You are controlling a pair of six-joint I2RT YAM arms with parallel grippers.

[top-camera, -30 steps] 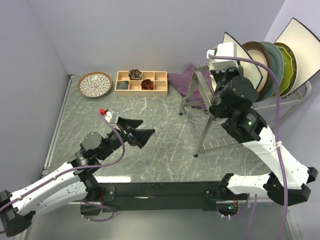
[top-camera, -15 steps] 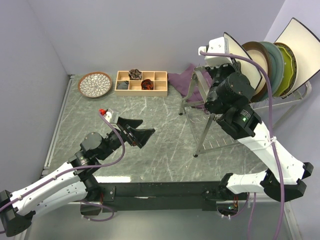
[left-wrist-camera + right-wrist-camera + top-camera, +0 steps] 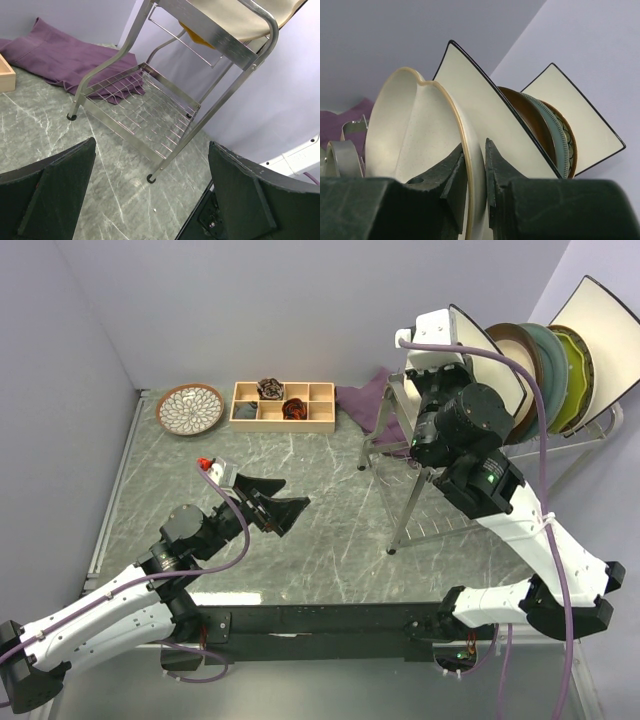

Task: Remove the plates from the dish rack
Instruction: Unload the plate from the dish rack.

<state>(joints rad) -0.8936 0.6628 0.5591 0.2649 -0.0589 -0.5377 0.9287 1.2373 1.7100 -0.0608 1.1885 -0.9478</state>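
The silver wire dish rack (image 3: 400,445) stands at the back right, its lower shelf bare (image 3: 150,107). On its top, several plates stand on edge: a white square (image 3: 485,355), a brown one (image 3: 512,348), a teal one (image 3: 550,365), a yellow-green one (image 3: 577,370) and a second white square (image 3: 600,325). My right gripper (image 3: 475,146) is shut on the rim of the cream divided plate (image 3: 415,130) at the row's left end. A petal-patterned plate (image 3: 190,408) lies flat at the back left. My left gripper (image 3: 282,502) hangs open and empty above the table's middle.
A wooden compartment tray (image 3: 283,405) with small items sits at the back. A purple cloth (image 3: 65,60) lies behind the rack's left legs. Walls close in the left side and the back. The rack's near foot (image 3: 148,178) stands ahead of my left gripper.
The right wrist has shifted left and toward the back wall, and its jaws have tightened slightly on the cream plate's rim. The left arm has not moved.
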